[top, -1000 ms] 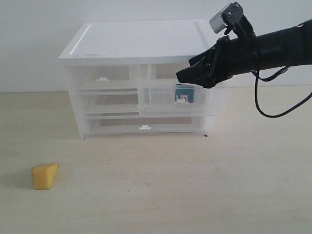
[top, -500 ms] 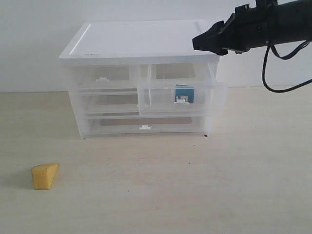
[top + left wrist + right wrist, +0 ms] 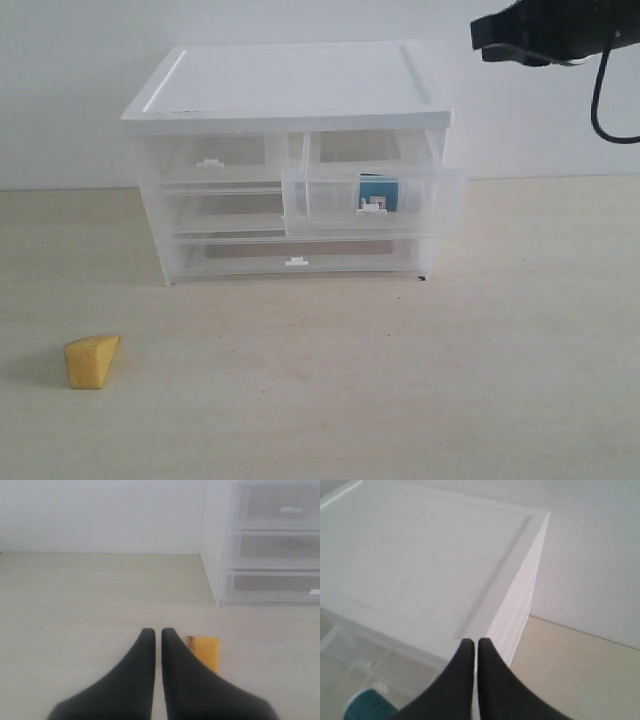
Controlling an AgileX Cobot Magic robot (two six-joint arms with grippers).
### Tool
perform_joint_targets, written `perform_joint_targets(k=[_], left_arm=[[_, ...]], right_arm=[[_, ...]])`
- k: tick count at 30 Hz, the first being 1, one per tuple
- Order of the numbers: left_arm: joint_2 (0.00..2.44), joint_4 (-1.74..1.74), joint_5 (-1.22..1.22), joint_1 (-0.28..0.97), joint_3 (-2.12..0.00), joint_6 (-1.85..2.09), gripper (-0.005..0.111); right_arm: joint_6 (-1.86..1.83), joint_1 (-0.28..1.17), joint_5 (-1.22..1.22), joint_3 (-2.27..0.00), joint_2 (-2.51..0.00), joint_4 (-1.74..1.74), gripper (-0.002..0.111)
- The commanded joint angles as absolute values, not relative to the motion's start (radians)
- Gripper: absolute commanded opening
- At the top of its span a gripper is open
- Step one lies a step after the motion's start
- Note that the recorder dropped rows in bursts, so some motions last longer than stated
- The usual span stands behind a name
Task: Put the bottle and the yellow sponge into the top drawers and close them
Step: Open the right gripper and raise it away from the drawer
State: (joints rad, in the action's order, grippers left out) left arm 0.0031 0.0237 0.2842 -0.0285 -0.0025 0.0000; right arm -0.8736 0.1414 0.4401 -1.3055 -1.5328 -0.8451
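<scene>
Yellow sponge: you have the yellow sponge (image 3: 92, 361) on the table (image 3: 400, 380), at 8 o'clock from the cabinet (image 3: 290, 85). It sits just beside the left claw (image 3: 152, 634) and is partly hidden behind it.
Left claw: tips pressed together, holding nothing.
Bottle: the bottle (image 3: 380, 188) stands in the right top drawer (image 3: 330, 205), which juts out. The left top drawer (image 3: 230, 160) sits flush.
Label: teal, writing too small to read.
Right claw: your right claw (image 3: 487, 30) is closed and empty, well apart at 1 o'clock from the bottle. Its arm (image 3: 570, 25) enters level from 3 o'clock.

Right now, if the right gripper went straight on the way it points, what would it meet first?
Probably the cabinet's white top, near its front corner: the shut right gripper points down at it from above. Depth is hard to judge.
</scene>
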Motion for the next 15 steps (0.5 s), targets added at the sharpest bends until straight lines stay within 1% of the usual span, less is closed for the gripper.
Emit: perform_joint_targets(k=[1, 6, 9, 15], left_arm=[[0.000, 0.026, 0.283, -0.030, 0.000, -0.006, 0.004], [0.000, 0.026, 0.283, -0.030, 0.000, -0.006, 0.004], [0.000, 0.026, 0.283, -0.030, 0.000, -0.006, 0.004], [0.000, 0.026, 0.283, -0.030, 0.000, -0.006, 0.004]], right_arm=[[-0.793, 0.156, 0.215, -1.203, -1.431, -0.890, 0.000], [-0.854, 0.260, -0.147, -1.039, -1.322, -0.885, 0.000], [-0.860, 0.334, -0.274, -0.966, -1.290, -0.820, 0.000], [-0.810, 0.494, -0.282, -0.868, -1.278, -0.455, 0.000]])
